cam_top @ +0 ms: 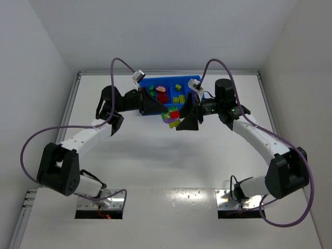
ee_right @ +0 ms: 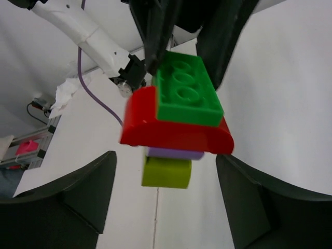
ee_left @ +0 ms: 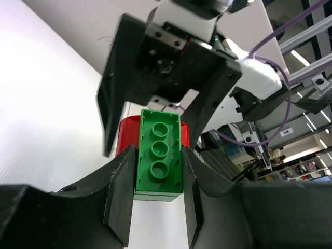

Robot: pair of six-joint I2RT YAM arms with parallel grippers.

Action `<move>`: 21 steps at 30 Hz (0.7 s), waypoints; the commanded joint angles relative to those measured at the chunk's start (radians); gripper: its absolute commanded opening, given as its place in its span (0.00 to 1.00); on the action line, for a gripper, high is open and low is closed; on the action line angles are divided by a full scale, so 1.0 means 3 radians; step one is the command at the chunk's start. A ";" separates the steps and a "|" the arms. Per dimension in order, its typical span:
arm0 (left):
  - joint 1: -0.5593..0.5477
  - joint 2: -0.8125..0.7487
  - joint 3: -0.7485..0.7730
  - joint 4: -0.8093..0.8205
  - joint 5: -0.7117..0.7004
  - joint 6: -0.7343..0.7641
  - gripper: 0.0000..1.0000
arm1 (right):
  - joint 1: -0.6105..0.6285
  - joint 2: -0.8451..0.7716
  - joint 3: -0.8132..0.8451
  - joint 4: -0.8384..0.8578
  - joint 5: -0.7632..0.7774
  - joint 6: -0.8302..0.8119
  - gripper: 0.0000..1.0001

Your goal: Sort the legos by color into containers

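White table (cam_top: 166,171), white walls. Blue tray (cam_top: 171,79) at upper centre of top view, some bricks inside. Clump (cam_top: 172,116) hung just below tray, between both grippers. Left gripper (ee_left: 157,171) was clamped on green brick (ee_left: 158,155), whose long axis pointed at right gripper (ee_right: 166,158). Right jaws stood apart, flanking clump, touching nothing. Stack ran green, red (ee_right: 171,132), purple (ee_right: 174,152), yellow-green (ee_right: 166,173).

Bright, even overhead light casts faint soft shadows

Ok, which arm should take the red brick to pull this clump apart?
Right. The right gripper is open, facing the clump with the red brick in front; the left gripper is shut on the green brick.
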 commanded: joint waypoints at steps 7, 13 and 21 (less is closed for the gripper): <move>0.0038 0.0033 -0.0005 0.0029 0.0036 0.0138 0.00 | 0.0031 -0.0016 0.0192 0.0189 -0.0101 0.0005 0.48; 0.0038 0.0033 -0.0035 0.0157 0.0036 0.0041 0.00 | 0.0031 0.0015 0.0161 0.0291 -0.0070 0.0082 0.48; 0.0038 0.0064 -0.0036 0.0269 0.0006 -0.0062 0.00 | 0.0062 0.0046 0.0161 0.0332 -0.0009 0.0194 0.49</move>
